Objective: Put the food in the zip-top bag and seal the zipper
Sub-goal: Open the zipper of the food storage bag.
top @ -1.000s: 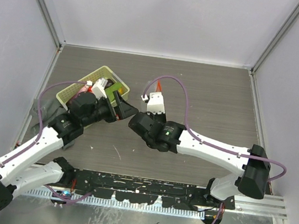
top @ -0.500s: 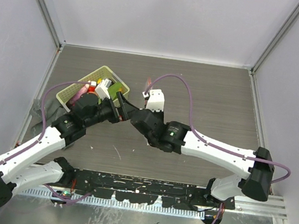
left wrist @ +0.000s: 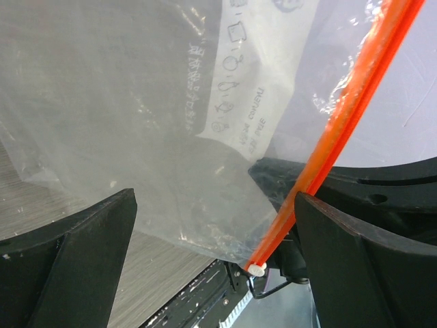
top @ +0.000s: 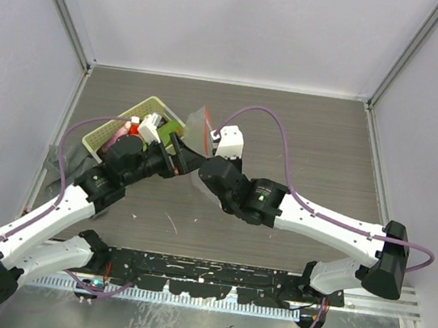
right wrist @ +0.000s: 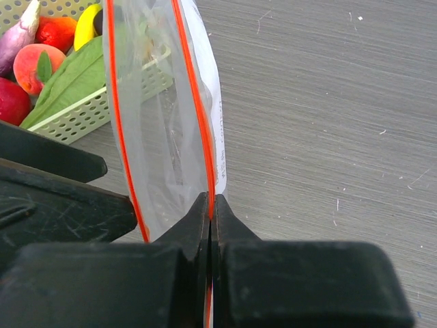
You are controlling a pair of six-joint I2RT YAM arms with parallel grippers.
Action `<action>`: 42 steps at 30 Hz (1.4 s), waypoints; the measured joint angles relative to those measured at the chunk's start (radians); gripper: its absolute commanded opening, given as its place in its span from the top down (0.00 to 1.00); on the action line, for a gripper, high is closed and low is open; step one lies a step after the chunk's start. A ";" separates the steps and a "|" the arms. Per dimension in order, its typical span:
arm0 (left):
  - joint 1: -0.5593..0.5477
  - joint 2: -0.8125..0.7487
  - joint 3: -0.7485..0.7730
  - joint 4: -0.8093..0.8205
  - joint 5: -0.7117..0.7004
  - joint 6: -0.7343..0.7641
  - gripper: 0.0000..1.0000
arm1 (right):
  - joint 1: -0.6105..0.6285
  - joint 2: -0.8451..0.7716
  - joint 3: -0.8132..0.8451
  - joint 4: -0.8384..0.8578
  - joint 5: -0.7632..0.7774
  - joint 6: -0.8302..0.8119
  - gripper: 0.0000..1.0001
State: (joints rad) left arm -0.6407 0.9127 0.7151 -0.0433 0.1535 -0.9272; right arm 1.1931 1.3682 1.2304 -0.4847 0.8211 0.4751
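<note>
The clear zip-top bag [top: 199, 128] hangs upright between both grippers, just right of the basket. My right gripper [right wrist: 210, 200] is shut on one side of the red-orange zipper [right wrist: 196, 109]. The other side of the strip [right wrist: 117, 116] stands apart, so the mouth gapes. My left gripper [left wrist: 215, 205] is open, and the bag [left wrist: 157, 123] with the zipper end [left wrist: 321, 157] hangs between its fingers [left wrist: 75, 260] without being pinched. The food sits in the basket: a green leaf [right wrist: 68, 85], a banana [right wrist: 85, 24], an orange piece [right wrist: 34, 65], red pieces [right wrist: 10, 99] and a pink-purple piece [right wrist: 20, 34].
The yellow-green mesh basket [top: 123, 122] stands at the back left of the table, close behind the left gripper [top: 176, 153]. The right gripper [top: 202, 166] is next to it. Cage posts and walls border the grey table [top: 311, 144]. A black rail [top: 211, 277] runs along the near edge.
</note>
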 measured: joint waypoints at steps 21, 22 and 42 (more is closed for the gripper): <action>-0.019 0.058 0.084 -0.007 -0.068 -0.007 0.14 | 0.000 0.029 0.011 0.006 0.039 -0.060 1.00; -0.027 0.061 0.087 -0.013 -0.074 -0.002 0.16 | 0.000 0.033 0.012 0.006 0.043 -0.061 1.00; -0.106 0.056 0.119 -0.226 -0.285 0.143 0.60 | 0.000 0.046 0.034 0.005 0.103 -0.066 1.00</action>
State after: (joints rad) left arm -0.7467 0.9691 0.8337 -0.2695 -0.1310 -0.7837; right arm 1.1931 1.4143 1.2648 -0.4801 0.9241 0.4088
